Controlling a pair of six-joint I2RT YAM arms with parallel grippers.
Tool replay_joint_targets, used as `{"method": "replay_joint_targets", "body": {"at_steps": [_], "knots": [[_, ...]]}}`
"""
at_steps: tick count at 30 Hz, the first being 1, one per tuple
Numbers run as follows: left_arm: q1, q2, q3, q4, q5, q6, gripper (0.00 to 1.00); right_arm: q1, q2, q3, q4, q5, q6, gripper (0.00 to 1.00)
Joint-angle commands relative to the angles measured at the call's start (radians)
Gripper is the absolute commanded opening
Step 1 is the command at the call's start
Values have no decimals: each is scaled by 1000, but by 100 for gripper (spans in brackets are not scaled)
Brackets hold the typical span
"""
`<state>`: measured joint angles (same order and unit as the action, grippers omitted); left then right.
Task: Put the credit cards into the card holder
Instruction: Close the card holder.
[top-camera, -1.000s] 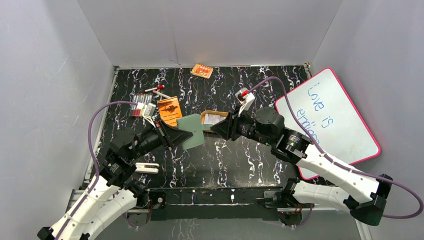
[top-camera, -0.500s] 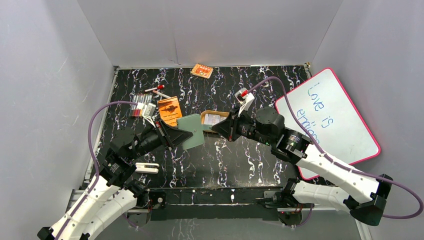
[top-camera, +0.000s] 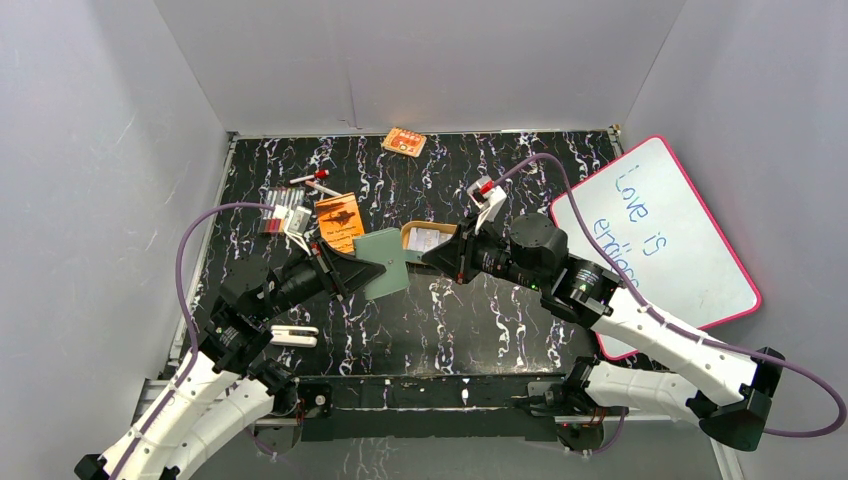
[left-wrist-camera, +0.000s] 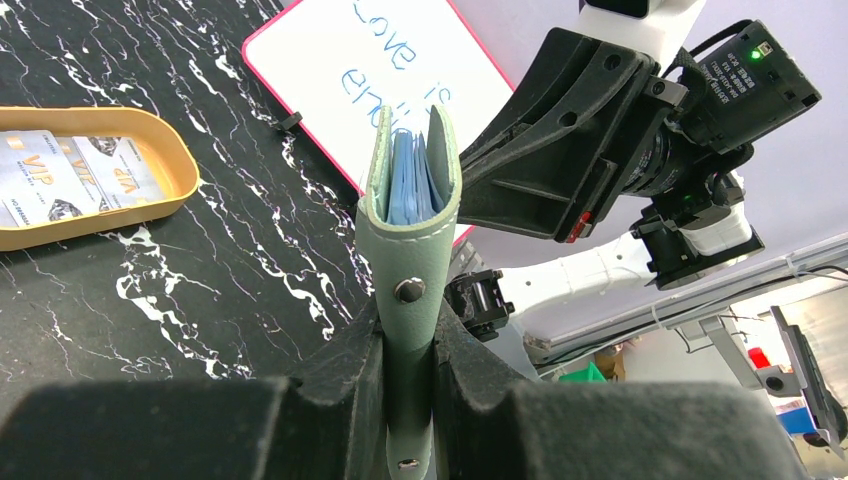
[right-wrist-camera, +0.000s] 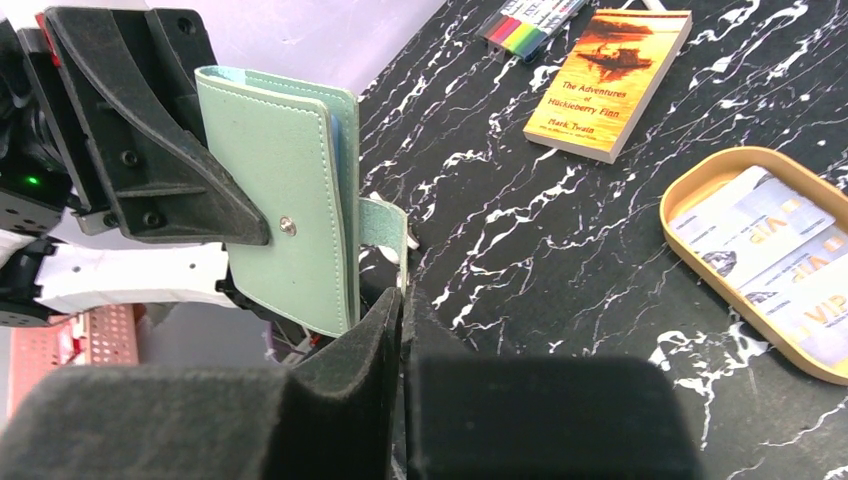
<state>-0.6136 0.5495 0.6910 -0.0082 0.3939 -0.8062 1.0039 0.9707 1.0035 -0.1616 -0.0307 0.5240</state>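
Note:
The sage-green card holder (top-camera: 383, 262) stands on edge above the table, my left gripper (top-camera: 365, 268) shut on its lower spine. In the left wrist view the card holder (left-wrist-camera: 410, 230) is slightly agape, with blue sleeves showing at its top, between the left gripper's (left-wrist-camera: 410, 330) pads. My right gripper (right-wrist-camera: 403, 295) sits beside the card holder (right-wrist-camera: 280, 230), its jaws shut on the end of the hanging snap tab (right-wrist-camera: 385, 225). Three pale credit cards (right-wrist-camera: 770, 250) lie in the tan oval tray (right-wrist-camera: 690, 185), apart from both grippers.
An orange book (top-camera: 339, 221) and a pack of markers (top-camera: 280, 215) lie at the back left. A small orange-and-white packet (top-camera: 404, 141) rests by the back wall. A pink-rimmed whiteboard (top-camera: 650, 235) leans at the right. A white clip (top-camera: 295, 335) lies near the left arm.
My right gripper's jaws have closed onto the snap tab. The left gripper and the card holder have stayed put.

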Motion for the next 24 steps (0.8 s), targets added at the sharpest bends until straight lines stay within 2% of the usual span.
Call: {"method": "replay_joint_targets", "body": {"at_steps": [1,8,15,24], "knots": [[-3,-18,29,35,26,1,0,4,-4,42,32,-11,1,15],[-3,-19,28,33,25,3,0,4,-12,44,28,6,1,15],[-3,-19,27,36,25,3,0,4,-10,43,27,-5,1,0],[-3,-6,37,2,-6,23,0,4,-16,55,46,-29,-9,0]]}}
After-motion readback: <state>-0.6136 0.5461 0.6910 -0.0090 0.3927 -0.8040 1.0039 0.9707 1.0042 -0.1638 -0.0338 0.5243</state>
